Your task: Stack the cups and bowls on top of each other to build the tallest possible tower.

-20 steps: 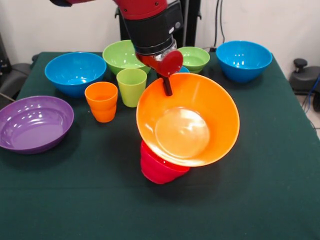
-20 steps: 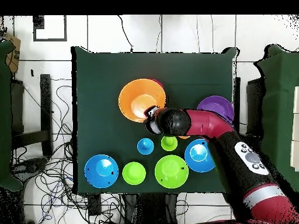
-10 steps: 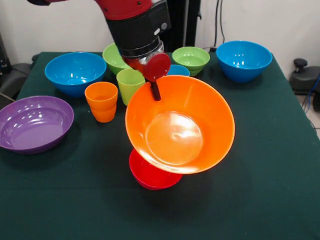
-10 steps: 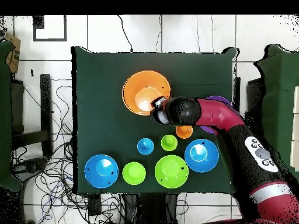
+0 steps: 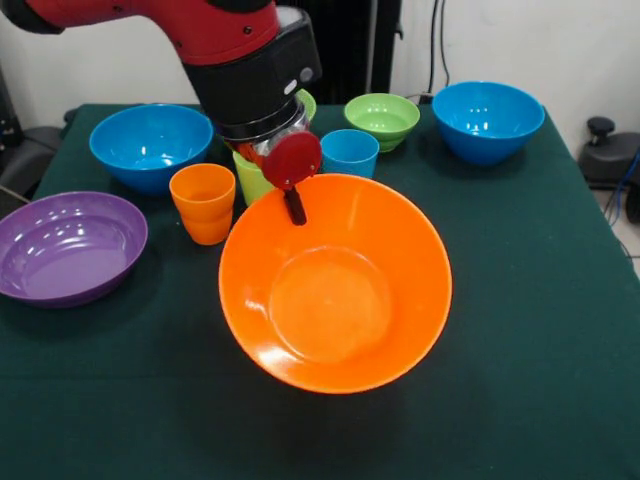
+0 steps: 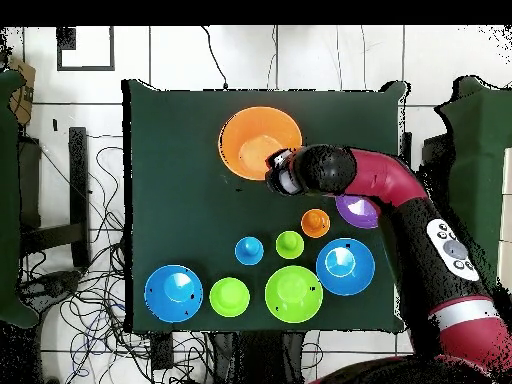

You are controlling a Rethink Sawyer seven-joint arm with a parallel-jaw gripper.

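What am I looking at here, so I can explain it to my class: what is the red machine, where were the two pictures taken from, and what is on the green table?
The red and black machine is a robot arm; at its end sits a pincer, which grips the rim of a big orange bowl. One picture faces the robot across the table; the other looks straight down from above, so the sides are swapped between them. On the green cloth lie a purple bowl, two blue bowls, a small green bowl, and three cups: orange, blue and lime green, partly hidden behind the arm. From above, another, larger green bowl also shows.
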